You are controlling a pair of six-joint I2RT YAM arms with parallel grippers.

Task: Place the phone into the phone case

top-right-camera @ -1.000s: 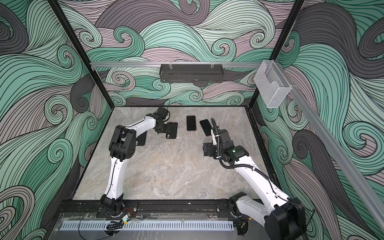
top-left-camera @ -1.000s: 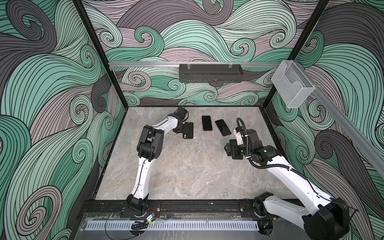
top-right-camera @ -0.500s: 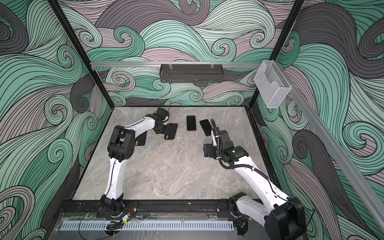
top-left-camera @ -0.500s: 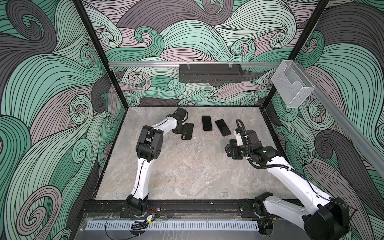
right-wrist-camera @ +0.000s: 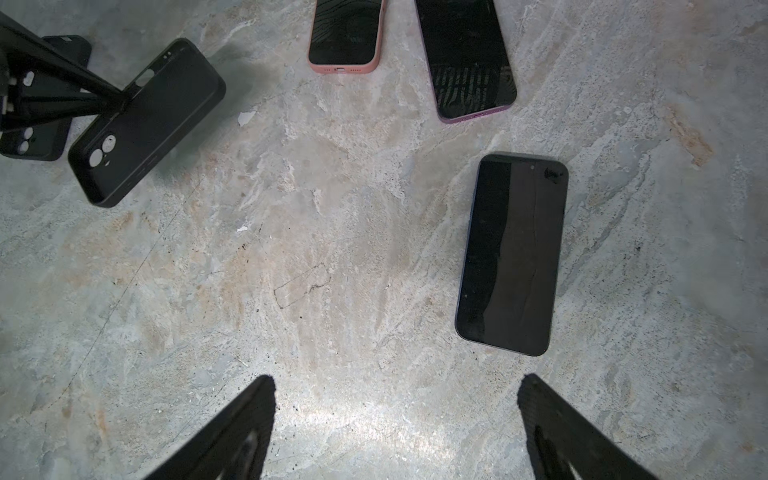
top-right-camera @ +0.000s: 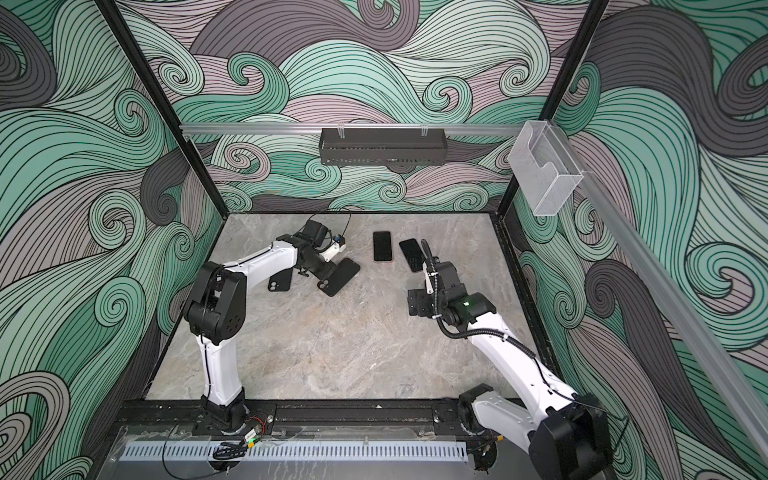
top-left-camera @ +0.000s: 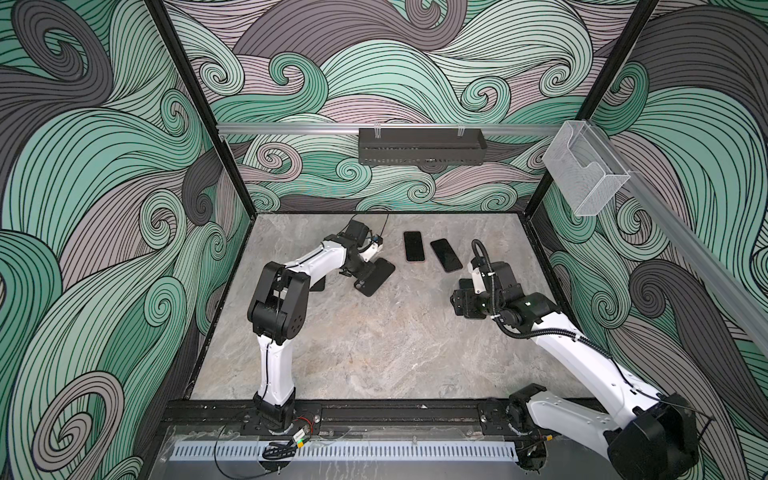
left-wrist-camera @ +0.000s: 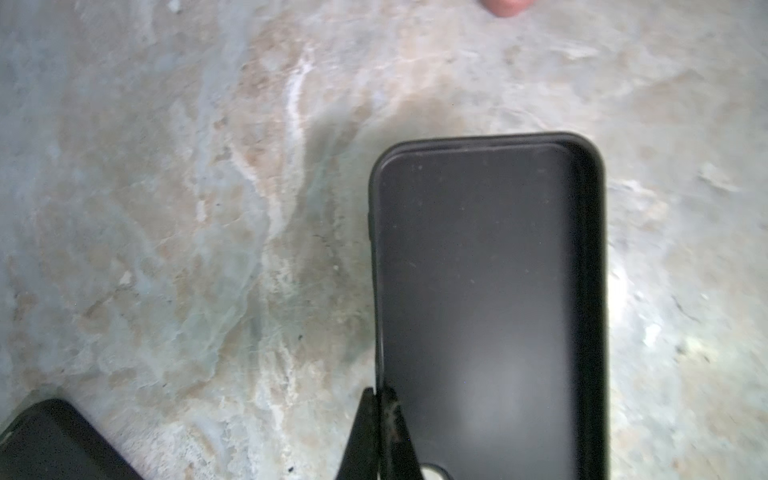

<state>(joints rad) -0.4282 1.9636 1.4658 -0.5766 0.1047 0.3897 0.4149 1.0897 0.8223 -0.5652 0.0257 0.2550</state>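
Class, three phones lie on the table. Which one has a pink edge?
The phone nearest the case in the left gripper; the middle phone has a purple edge, the third phone a dark one.

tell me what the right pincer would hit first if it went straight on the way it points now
Probably bare table: the open right pincer points down at it. The dark phone lies just off that line, though depth is unclear.

last second: left gripper [left-wrist-camera: 379,399] finished closing, now pinched on the side rim of the black phone case [top-left-camera: 377,277]. That case swung from roughly square-on to diagonal and slid toward the front, looks tilted. left arm elbow [top-left-camera: 277,305] pulled back toward front-left.
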